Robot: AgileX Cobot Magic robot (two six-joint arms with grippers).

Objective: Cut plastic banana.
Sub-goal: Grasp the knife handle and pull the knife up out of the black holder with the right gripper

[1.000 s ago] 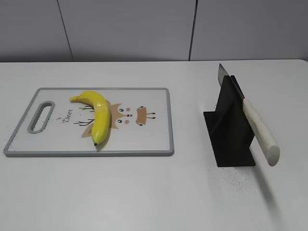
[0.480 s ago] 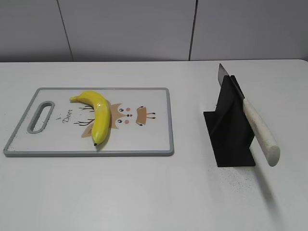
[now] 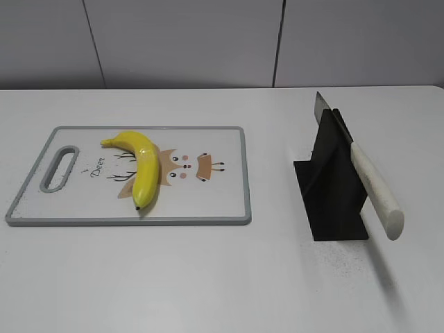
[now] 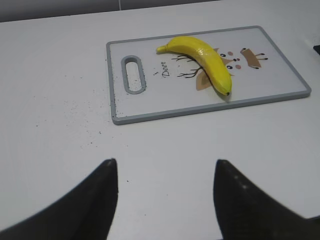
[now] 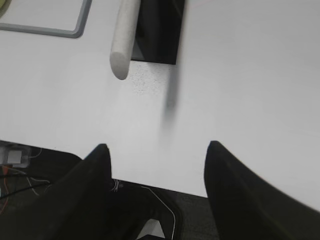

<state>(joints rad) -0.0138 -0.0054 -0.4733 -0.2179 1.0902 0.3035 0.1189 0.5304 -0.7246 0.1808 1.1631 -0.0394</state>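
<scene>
looking through the cameras, i see the plastic banana (image 3: 141,167) lying whole on the cutting board (image 3: 208,201), over the deer drawing. the knife (image 3: 364,177) leans in its black stand (image 3: 331,198), well apart from the board. my left gripper (image 4: 165,175) and right gripper (image 5: 157,160) both have fingers spread apart, holding nothing.

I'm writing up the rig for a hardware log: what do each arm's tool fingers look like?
Only fingers show, in the wrist views. Left tool: two matte black, wedge-shaped fingers tapering to blunt tips. Right tool: the same black tapered fingers. No markings or arm links are visible.
</scene>
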